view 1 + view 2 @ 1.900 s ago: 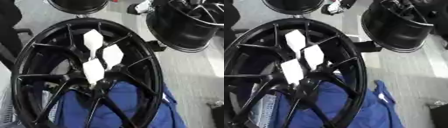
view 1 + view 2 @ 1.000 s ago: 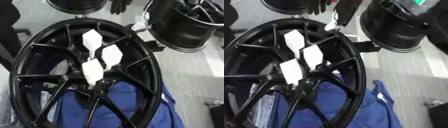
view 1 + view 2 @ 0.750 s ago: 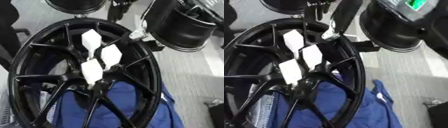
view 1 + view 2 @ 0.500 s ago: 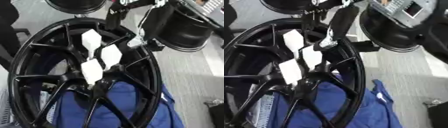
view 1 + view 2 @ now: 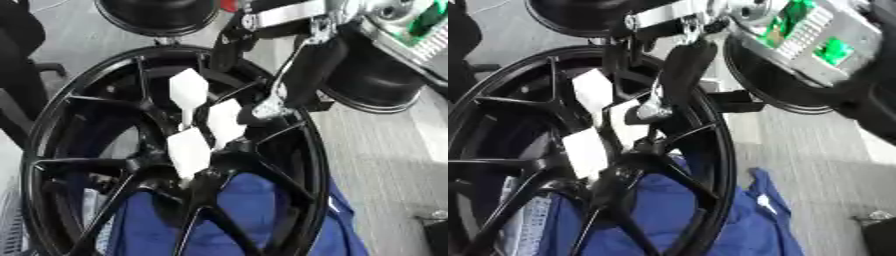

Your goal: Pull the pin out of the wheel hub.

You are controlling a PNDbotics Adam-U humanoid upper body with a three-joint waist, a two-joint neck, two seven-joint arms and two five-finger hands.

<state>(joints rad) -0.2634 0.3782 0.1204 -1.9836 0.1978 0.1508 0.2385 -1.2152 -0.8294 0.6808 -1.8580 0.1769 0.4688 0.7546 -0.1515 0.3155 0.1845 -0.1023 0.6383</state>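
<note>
A large black wheel hub lies flat on a blue cloth. Three white pins with diamond-shaped heads stand near its centre: one at the back, one in the middle and one at the front. My right hand reaches in from the upper right, its forearm filling that corner in the right eye view. Its fingers are spread and fairly straight. One finger hangs just behind the back pin. Another fingertip sits right beside the middle pin. No pin is held. The left hand does not show.
A second black wheel lies at the top edge. A third wheel stands at the right, partly behind my arm. Something black fills the left edge. A small dark object sits on the grey floor at the lower right.
My right hand has come in from the top right and moved down over the wheel until its fingertips are next to the back and middle pins. The pins have not moved.
</note>
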